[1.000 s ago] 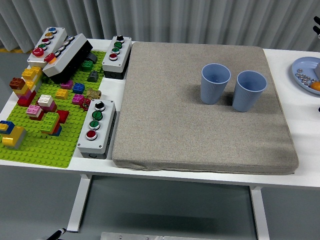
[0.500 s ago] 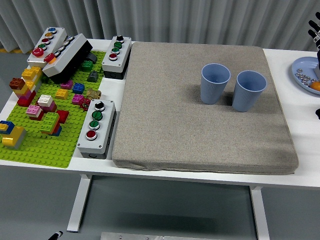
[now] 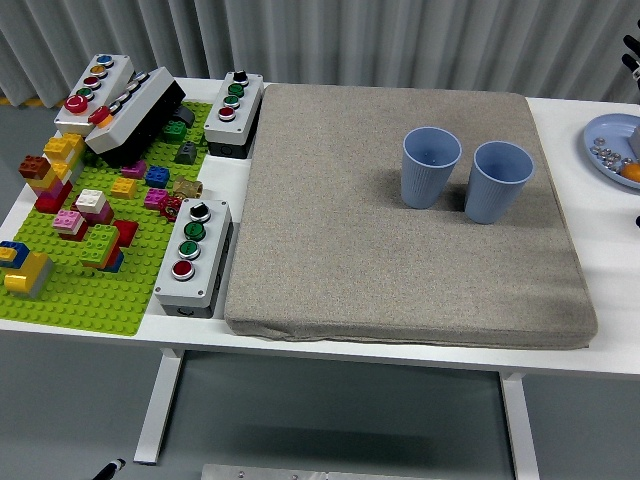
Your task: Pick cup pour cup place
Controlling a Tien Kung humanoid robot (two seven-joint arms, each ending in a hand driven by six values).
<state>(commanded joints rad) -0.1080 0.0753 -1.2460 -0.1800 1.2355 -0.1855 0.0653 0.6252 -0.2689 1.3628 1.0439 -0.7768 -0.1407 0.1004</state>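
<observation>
On the grey mat (image 3: 380,250), toward its far right part: a blue cup (image 3: 431,167), upright, and a second cup (image 3: 497,181) just beside it on the side of the mat's right edge, also upright, a narrow gap between. No shift in either against a second ago; same spots, same stance. Contents: too hard to tell from up here.

Beyond the mat's right edge, only a black sliver of the right hand (image 3: 633,58), showing less than half a second ago, so apparently drawn back a touch. Spread or closed? Cannot tell, with so little in view. Well apart from both cups, touching neither.

Meaning for the task: nothing gripped, nothing tilted. Fits equally a moment ahead of a pick and a moment after a pour with the cup set back down.
</observation>
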